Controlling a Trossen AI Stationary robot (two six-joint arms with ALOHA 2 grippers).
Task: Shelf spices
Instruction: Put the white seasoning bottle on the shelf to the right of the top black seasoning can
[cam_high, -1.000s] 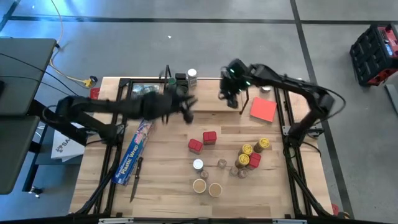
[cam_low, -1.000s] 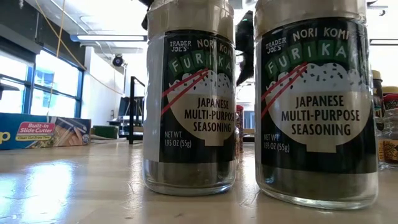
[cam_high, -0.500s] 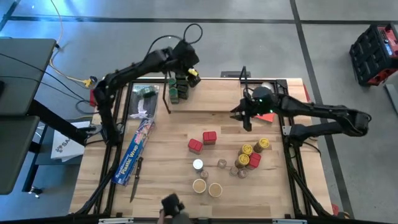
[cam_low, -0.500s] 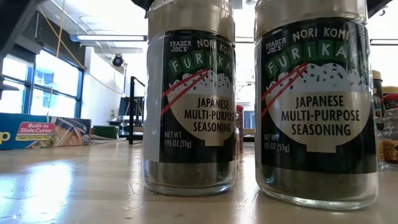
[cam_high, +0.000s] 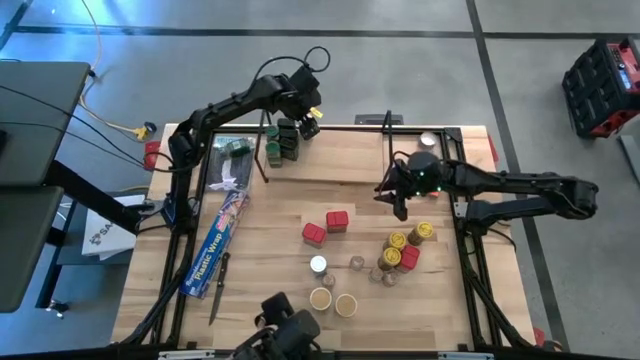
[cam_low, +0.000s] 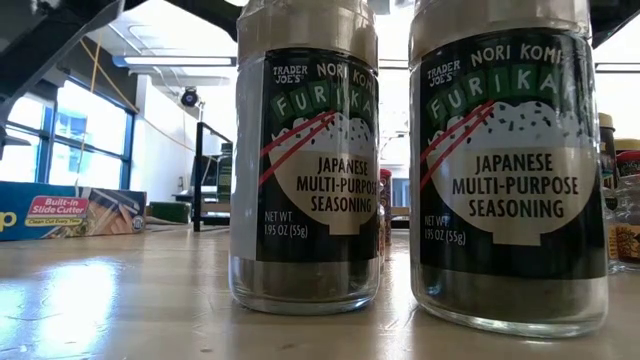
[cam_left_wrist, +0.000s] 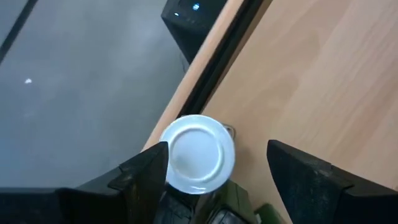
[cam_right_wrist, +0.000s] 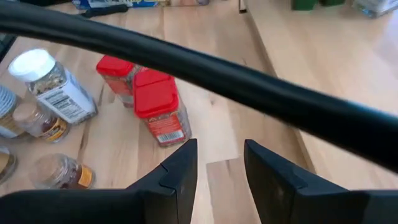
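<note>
The left gripper (cam_high: 307, 122) is over the far left end of the shelf (cam_high: 350, 166), at the back of the worktop (cam_high: 270, 250). Its wrist view shows its jaws standing wide apart with a white-lidded jar (cam_left_wrist: 198, 154) between them, clear of one jaw; whether the other touches it cannot be told. The jar stands on the shelf's wooden board right at the black wire edge. In the high view, green-lidded jars (cam_high: 281, 148) stand in a small cluster on the shelf beside and just in front of this gripper.

The right gripper (cam_high: 396, 192) is lower down the worktop, just in front of the shelf's front edge, right of centre. In its wrist view its jaws are partly open with only bare wood between them; they hold nothing. The nearest spices are the two red square tins (cam_high: 327, 227), a little to its left and nearer the front, seen in the wrist view ahead of the jaws alongside a white-lidded jar (cam_right_wrist: 51, 84) and tiny clear jars (cam_right_wrist: 62, 172). A cluster of yellow-lidded jars (cam_high: 407, 240) and a red tin sits just in front of the gripper, toward the right. Two tan-lidded jars (cam_high: 333, 301) stand nearest the front edge; in the low view they fill the picture as two furikake seasoning jars (cam_low: 305, 180)

A blue plastic-wrap box (cam_high: 217, 243) lies on the left side of the worktop
</note>
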